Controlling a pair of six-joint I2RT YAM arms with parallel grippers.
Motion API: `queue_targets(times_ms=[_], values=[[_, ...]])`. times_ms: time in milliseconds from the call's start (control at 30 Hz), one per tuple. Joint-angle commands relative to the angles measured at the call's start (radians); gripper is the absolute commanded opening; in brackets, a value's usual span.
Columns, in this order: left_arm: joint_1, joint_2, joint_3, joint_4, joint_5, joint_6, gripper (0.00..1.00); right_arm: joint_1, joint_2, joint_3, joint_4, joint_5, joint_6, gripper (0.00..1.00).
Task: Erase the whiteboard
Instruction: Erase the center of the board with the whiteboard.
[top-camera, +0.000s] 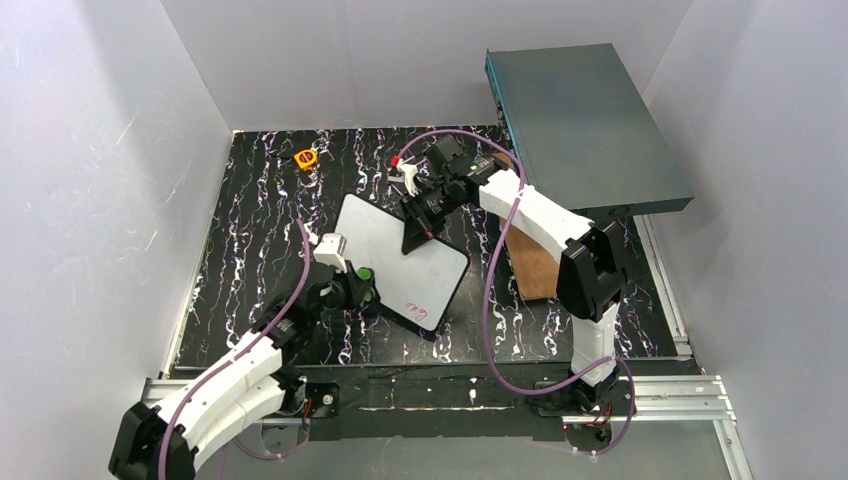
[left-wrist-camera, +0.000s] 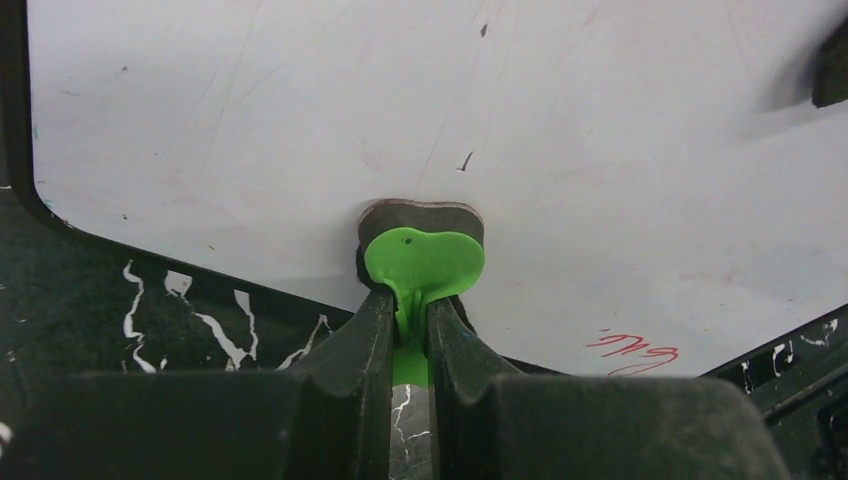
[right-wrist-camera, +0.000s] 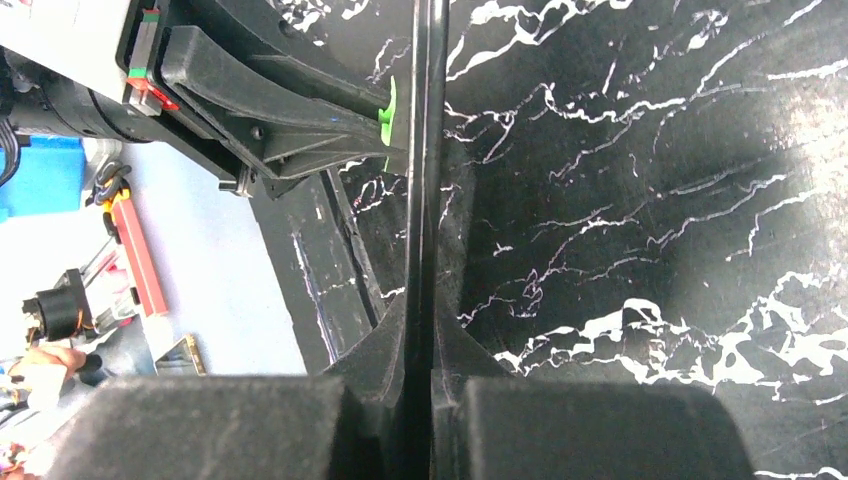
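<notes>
Top: whiteboard (top-camera: 395, 262) tilted over tabletop (top-camera: 255, 205), right jaws clamped on its far edge.
Left wrist: left jaws pinch green eraser (left-wrist-camera: 424, 262), pad on whiteboard; red scribble (left-wrist-camera: 632, 350) right of jaws, so sweep there.
Right wrist: whiteboard gripped edge-on; hold steady.

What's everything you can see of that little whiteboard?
The whiteboard is a small white rectangle in a thin black frame with rounded corners, held tilted. It is mostly clean, with faint smudges and a red scribble near one corner. The right gripper clamps its far edge; the left gripper presses a green eraser on its face.
</notes>
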Motion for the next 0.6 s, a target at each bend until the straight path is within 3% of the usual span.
queue_targets(times_ms=[0,300,567], values=[[-0.048,0.109,0.033,0.009,0.069,0.028,0.0,0.039,-0.07,0.048,-0.02,-0.251,0.063,0.01],[-0.401,0.357,0.099,0.132,-0.126,-0.017,0.0,0.039,-0.075,0.048,-0.025,-0.243,0.052,0.01],[-0.467,0.45,0.177,0.15,-0.222,0.007,0.0,0.039,-0.086,0.025,-0.022,-0.24,0.046,0.01]])
